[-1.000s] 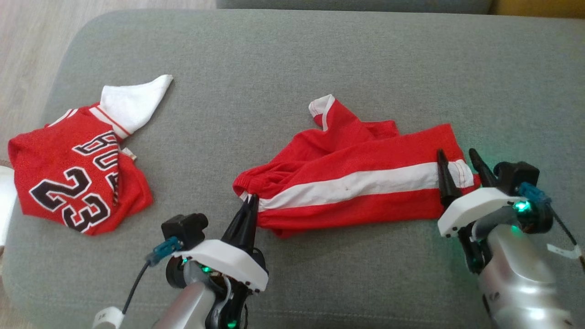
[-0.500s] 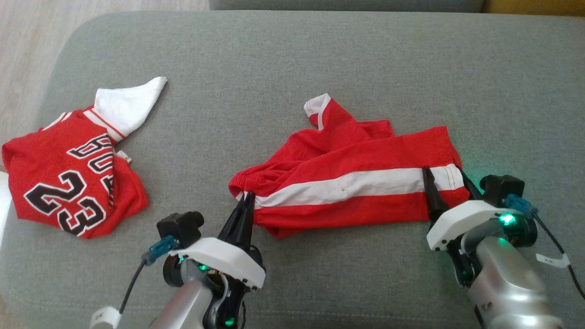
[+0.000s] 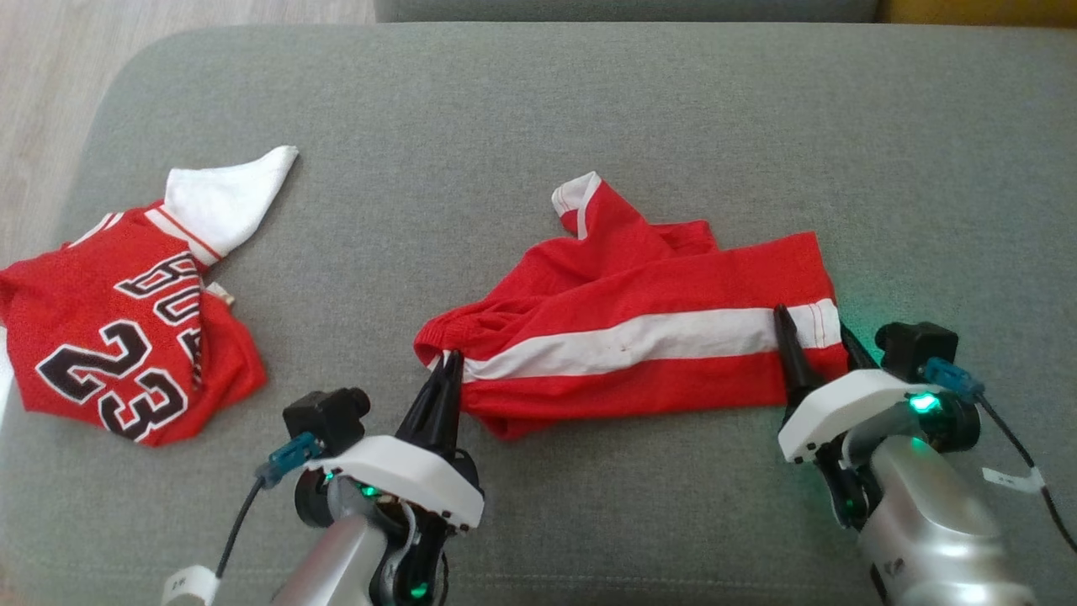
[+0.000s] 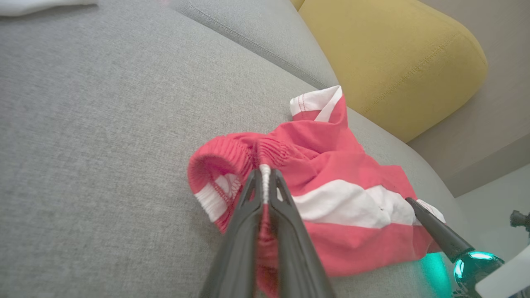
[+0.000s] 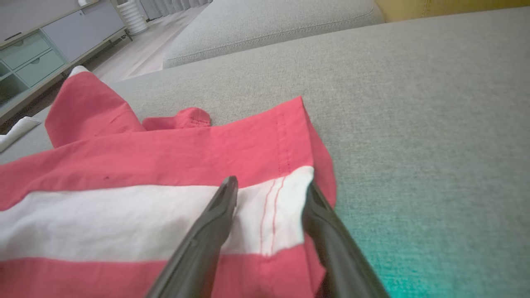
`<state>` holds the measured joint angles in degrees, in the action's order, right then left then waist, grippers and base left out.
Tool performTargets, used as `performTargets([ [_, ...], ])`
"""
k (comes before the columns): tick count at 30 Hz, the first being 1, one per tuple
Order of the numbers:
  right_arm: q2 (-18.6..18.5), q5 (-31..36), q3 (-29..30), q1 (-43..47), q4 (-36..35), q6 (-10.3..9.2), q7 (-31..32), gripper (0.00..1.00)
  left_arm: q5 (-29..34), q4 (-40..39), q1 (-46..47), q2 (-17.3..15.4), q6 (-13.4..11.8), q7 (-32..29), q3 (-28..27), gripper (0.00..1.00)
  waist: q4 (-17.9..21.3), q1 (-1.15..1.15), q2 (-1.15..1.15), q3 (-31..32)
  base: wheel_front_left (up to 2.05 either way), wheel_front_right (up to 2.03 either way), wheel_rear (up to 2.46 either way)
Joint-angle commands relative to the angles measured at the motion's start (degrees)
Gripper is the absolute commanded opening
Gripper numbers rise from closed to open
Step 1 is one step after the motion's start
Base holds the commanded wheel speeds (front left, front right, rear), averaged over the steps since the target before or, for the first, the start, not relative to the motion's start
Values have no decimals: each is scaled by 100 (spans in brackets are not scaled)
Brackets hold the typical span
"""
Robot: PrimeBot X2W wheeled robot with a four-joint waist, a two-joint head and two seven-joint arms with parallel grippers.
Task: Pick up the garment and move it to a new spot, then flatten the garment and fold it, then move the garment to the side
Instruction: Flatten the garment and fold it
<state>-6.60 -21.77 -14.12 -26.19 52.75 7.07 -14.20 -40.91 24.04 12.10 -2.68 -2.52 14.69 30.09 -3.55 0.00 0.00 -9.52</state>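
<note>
- Well, my head view lays out the whole scene: the red shorts with a white side stripe (image 3: 639,337) lie right of centre on the grey fabric sofa cushion (image 3: 505,109). A crumpled red mesh jersey (image 3: 126,337) lies well apart at the cushion's left end.
- My left wrist view adds a mustard-yellow rounded cushion (image 4: 393,58) beyond the shorts. My right wrist view adds a pale cabinet with drawers (image 5: 33,54) across the floor.
- Up close, the left wrist view shows my left gripper (image 4: 265,174) pressed together on the gathered elastic waistband, with a sliver of white seam pinched between its 2 fingers.
- The right wrist view shows my right gripper (image 5: 270,184) spread. Its 2 fingers stand either side of the white stripe at the leg hem, with cloth between them but not clamped.
- The shorts' long axis runs left to right across the sofa, waistband toward my left and stitched hem toward my right, and the stripe follows it. The other leg is folded away from me, its white-trimmed hem pointing at the far edge.
- The jersey carries a black, white-edged "23". A fold cuts off the letters beside it, and I can make out "BU".
- White paper tags (image 3: 189,581) hang on my arm cables, their print too small to read.
</note>
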Motion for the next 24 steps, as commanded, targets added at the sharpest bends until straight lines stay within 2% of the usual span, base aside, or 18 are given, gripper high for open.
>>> performTargets([
  [1,-39,-11,-124,29,-184,42,-75,78,50,-169,136,-20,-1,31,-216,0,6,0,0,4,0,0,0],
  [5,-61,50,-89,52,-276,42,-77,91,56,-145,128,-20,8,31,-227,0,16,0,0,24,0,0,0],
  [12,-33,110,-73,127,-381,42,-79,93,50,-120,120,-20,13,31,-237,0,30,0,0,46,0,0,0],
  [14,-20,94,-94,151,-392,42,-79,89,49,-112,123,-20,12,31,-239,0,34,0,0,48,0,0,0],
  [17,-27,64,-113,154,-399,42,-79,75,46,-96,130,-20,10,31,-241,0,38,0,0,46,0,0,0],
  [21,-26,55,-63,148,-563,42,-79,61,51,-89,139,-20,10,31,-247,0,36,0,0,36,0,0,0],
  [24,-24,74,-17,172,-682,42,-79,39,54,-81,152,-20,12,31,-246,0,28,0,0,36,0,0,0],
])
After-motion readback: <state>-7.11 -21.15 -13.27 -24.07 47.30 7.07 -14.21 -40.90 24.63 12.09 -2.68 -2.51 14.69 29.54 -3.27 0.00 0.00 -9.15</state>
